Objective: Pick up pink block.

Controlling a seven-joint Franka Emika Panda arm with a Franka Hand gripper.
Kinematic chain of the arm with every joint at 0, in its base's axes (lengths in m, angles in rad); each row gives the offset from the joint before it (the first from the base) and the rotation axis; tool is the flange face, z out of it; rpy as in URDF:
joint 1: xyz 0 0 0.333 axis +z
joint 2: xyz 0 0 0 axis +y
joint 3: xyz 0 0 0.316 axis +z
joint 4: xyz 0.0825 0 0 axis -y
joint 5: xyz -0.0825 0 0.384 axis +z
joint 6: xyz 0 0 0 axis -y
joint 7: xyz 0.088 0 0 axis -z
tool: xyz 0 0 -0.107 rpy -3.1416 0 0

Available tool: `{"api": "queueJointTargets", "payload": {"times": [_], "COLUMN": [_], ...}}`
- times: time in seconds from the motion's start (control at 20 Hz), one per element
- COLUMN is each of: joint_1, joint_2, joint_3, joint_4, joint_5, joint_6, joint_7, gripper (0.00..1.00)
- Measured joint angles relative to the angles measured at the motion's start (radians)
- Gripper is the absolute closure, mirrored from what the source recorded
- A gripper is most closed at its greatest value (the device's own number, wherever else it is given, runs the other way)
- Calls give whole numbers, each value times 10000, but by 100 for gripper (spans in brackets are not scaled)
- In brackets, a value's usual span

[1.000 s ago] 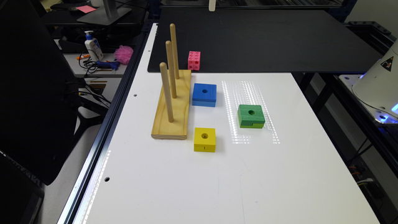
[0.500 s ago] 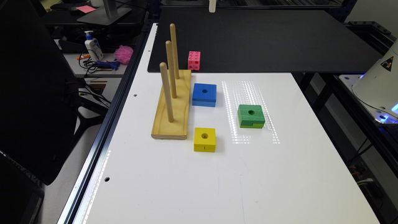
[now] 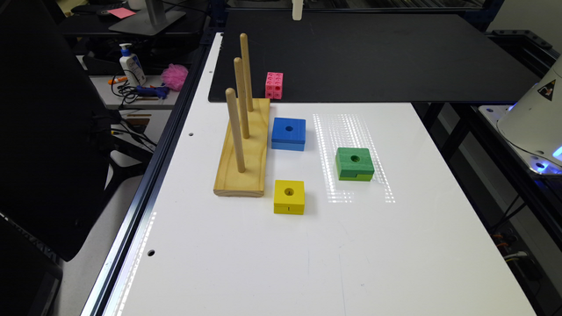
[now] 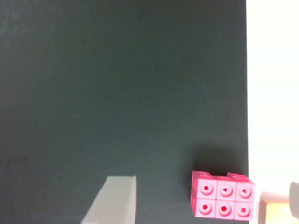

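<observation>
We're looking at a white table (image 3: 395, 245) w/ a black mat (image 3: 395, 57) covering its far end. The pink block (image 3: 274, 85) is sitting on the mat, right at the mat's near edge & toward the corner on the exterior view's left, just beyond the far end of the wooden peg base (image 3: 246, 149); whether block & base are touching, we can't tell. Three upright pegs (image 3: 240, 98) are standing in a row on that base, which is running along the table's edge on the exterior view's left. Beside the base, toward the table's middle, the blue block (image 3: 288, 133) is resting flat; the yellow block (image 3: 289, 196) is lying nearer the camera, by the base's near end, & the green block (image 3: 354, 163) is sitting farther toward the exterior view's right, apart from both. In the wrist view we're seeing the pink block (image 4: 223, 200) on the dark mat (image 4: 121, 84) near the mat's edge, w/ one pale finger (image 4: 112, 200) of the gripper poking in beside it, not touching it. Fingers apart or together: they're apart. Off the table, a pink pouf (image 3: 174, 76) & a lotion bottle (image 3: 131, 65) are sitting on a side desk.
</observation>
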Motion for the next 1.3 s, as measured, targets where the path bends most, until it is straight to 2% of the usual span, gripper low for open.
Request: {"api": "queueJointTargets", "payload": {"times": [0.5, 0.7, 0.9, 1.1, 1.3], "joint_1": [3, 3, 3, 2, 1], "joint_2": [38, 201, 395, 526, 1202], "joint_3": [174, 253, 265, 266, 266], "joint_4": [97, 268, 453, 487, 480], "joint_5": [8, 9, 9, 9, 8], "joint_6": [79, 150, 161, 190, 787], "joint_7": [126, 193, 207, 212, 213], "gripper": [0, 0, 0, 0, 0]}}
